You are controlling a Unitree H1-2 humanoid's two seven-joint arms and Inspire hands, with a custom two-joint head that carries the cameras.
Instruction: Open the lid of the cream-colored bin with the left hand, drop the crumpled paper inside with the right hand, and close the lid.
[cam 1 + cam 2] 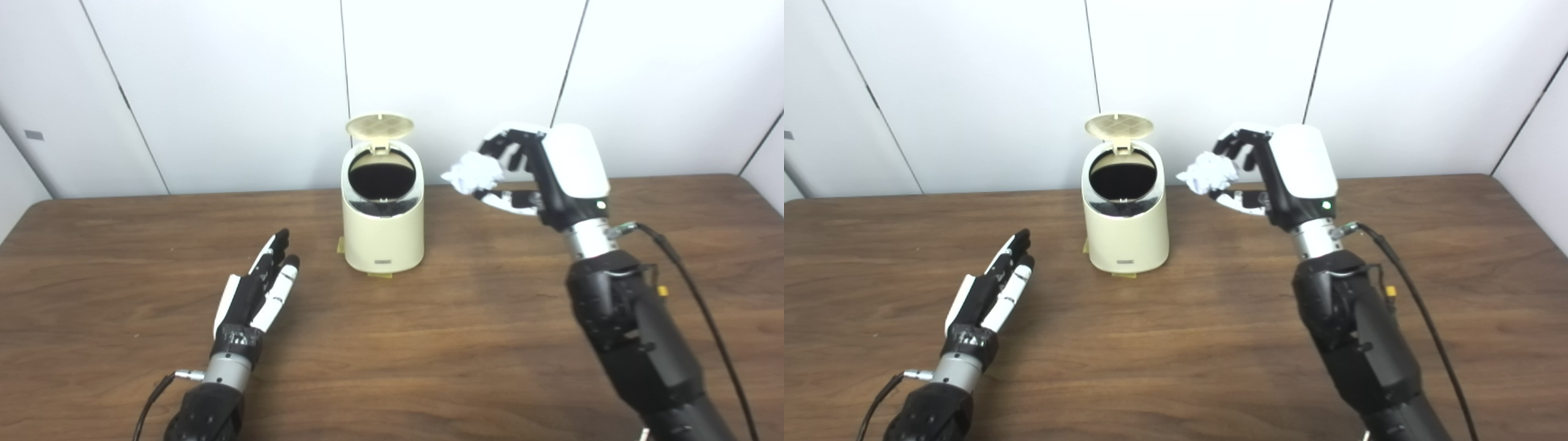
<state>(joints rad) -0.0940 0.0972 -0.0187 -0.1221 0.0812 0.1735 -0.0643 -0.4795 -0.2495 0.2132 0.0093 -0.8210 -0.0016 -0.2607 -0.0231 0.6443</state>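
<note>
Bin sits mid-counter toward the far edge, lid already flipped up and standing behind the dark mouth. My right robot hand is raised just right of the bin, fingers closed around the crumpled paper, which hangs in the air level with the rim but not yet over the opening. My left robot hand lies low over the counter toward the near left, fingers out straight and close together, holding nothing, well apart from the bin. Step in hand as I read it: carry the paper across and let it go. Risks: paper is still outside the rim, so letting go now drops it on the counter beside the bin. The mouth is tilted toward me and not wide, so a loose wad could catch the rim and roll off. Coming in too low, my fingers could knock the bin; there look to be tape tabs at its base, can't tell how well they hold. Bumping the upright lid could snap it down before the drop. Paper may also snag on a finger when I let go.
</note>
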